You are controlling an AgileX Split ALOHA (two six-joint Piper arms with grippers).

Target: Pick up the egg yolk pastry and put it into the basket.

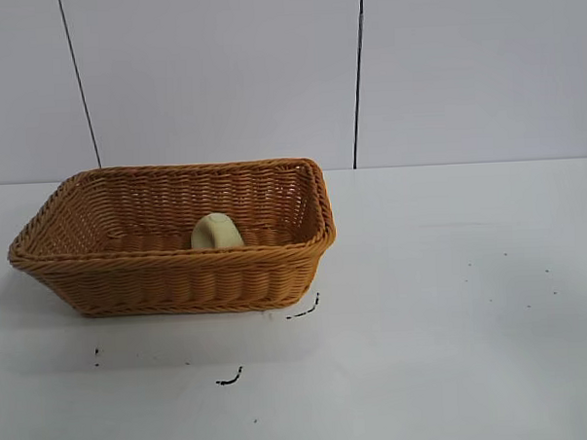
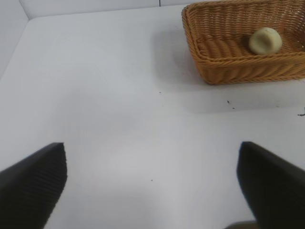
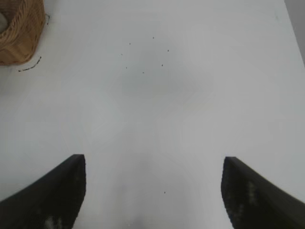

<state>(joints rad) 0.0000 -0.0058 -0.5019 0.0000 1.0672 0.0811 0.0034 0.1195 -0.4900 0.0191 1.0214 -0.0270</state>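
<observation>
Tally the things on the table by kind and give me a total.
Egg yolk pastry: 1, lying inside the basket
Basket: 1, on the white table
Total: 2

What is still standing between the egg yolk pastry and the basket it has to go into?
Nothing visible: the egg yolk pastry already lies inside the basket. Both grippers, left gripper and right gripper, are open, empty and away from it.
</observation>
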